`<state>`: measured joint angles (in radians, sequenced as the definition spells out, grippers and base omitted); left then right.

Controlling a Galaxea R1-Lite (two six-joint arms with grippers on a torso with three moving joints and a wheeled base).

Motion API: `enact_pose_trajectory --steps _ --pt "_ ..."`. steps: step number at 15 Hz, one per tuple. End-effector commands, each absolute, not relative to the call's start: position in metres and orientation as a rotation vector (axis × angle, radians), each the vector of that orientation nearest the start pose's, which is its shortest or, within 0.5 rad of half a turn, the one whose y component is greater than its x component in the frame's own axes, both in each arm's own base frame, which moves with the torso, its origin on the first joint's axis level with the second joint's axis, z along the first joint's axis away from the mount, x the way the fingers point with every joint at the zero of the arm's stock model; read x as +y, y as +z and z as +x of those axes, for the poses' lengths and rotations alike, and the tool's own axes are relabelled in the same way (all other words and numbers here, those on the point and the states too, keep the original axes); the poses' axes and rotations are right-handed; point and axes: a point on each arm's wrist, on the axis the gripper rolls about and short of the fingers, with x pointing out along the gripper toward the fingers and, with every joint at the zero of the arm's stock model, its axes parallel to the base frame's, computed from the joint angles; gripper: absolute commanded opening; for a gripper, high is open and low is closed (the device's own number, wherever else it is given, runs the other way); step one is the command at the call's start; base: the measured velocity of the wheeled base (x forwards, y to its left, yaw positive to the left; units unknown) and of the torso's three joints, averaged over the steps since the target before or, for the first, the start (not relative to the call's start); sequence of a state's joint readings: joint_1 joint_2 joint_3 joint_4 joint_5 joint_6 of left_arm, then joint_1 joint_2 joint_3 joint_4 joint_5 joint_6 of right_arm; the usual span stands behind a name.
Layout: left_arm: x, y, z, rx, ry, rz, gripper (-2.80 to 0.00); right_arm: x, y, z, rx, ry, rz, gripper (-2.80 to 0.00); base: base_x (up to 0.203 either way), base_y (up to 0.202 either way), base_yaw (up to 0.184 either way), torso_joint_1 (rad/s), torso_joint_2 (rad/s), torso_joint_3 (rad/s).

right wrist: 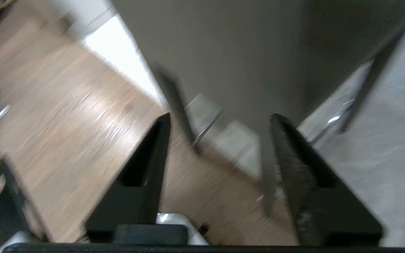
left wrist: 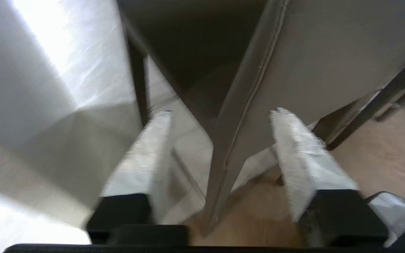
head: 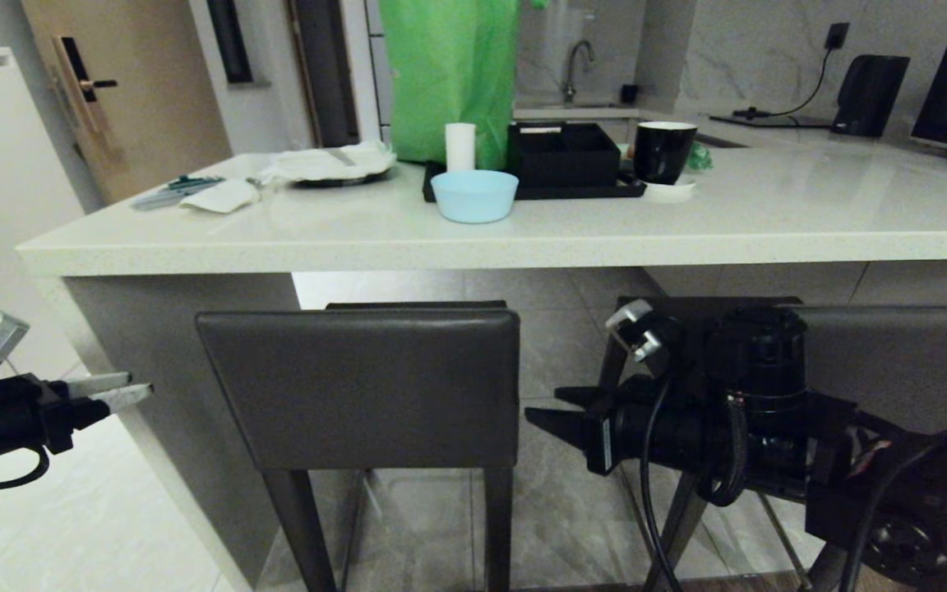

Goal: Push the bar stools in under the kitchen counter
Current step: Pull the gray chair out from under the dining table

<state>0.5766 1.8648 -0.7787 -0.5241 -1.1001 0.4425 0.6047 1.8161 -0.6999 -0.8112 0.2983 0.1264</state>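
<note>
From the head, two stools stand before the counter (head: 473, 238): the left stool (head: 358, 386) out in front, the right stool (head: 893, 362) half hidden behind the right gripper (head: 552, 415). The left gripper (head: 132, 388) hangs beside the left stool. Only the wrist views show both claws spread, empty, and wood floor (right wrist: 65, 105) below.
</note>
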Motion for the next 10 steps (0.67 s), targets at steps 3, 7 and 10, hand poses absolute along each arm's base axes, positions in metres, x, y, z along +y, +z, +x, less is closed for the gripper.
enact_pose_trajectory --steps 3,7,10 --pt "0.154 0.089 0.291 0.217 -0.767 -0.091 0.0 0.195 0.082 0.28 0.367 0.91 0.078 0.0 0.0 0.0 0.0 0.0 0.0 0.0" --pt "0.151 0.081 0.332 0.112 -0.854 -0.003 0.0 0.191 0.068 0.309 0.199 0.958 0.069 0.0 0.0 0.0 0.0 0.0 0.0 0.0" --pt "0.152 0.079 0.353 0.066 -0.869 0.015 0.0 0.189 0.07 0.319 0.17 0.943 0.069 0.0 0.0 0.0 0.0 0.0 0.0 0.0"
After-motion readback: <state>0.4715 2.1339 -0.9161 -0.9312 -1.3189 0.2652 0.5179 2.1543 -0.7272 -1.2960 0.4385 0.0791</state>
